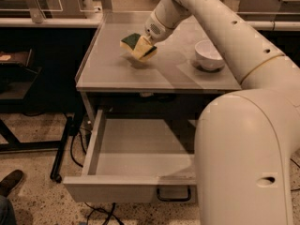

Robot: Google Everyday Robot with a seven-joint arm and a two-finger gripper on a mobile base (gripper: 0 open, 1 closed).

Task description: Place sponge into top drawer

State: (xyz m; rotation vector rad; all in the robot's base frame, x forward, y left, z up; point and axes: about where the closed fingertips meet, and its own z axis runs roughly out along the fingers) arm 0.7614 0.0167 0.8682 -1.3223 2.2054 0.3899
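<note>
Holding sponge (137,47) above tabletop (112,74), gripper (146,42) jaws clamped on it.
Watch the descent: a loose corner hold could drop it outside the top drawer (140,144).

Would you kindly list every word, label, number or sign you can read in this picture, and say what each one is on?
None: no readable text shows anywhere in the camera view.
The sponge, held in the gripper above the tabletop, bears no label.
The white bowl, the open top drawer and the robot arm are all unmarked.
</note>
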